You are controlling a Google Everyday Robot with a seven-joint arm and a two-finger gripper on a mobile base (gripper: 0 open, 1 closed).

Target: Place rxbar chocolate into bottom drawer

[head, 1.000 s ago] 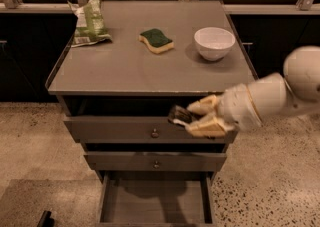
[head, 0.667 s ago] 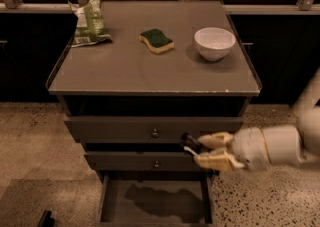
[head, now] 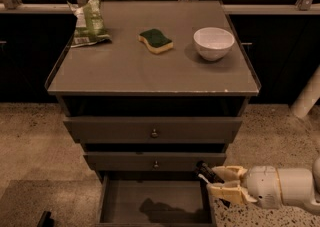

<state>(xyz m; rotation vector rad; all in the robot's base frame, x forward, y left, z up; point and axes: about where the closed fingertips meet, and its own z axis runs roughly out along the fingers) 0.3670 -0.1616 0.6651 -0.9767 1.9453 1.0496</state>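
My gripper comes in from the lower right and hangs at the right rim of the open bottom drawer. It is shut on the rxbar chocolate, a dark bar with a white patch that sticks out leftward between the cream fingers. The bar is just above the drawer's right wall, below the middle drawer's front. The drawer floor shows plain, with the arm's shadow on it.
On the cabinet top lie a green chip bag, a green-and-yellow sponge and a white bowl. The two upper drawers are closed. Speckled floor surrounds the cabinet; a white post stands at right.
My gripper has moved down with the bar, from in front of the top drawer to the right rim of the open bottom drawer.
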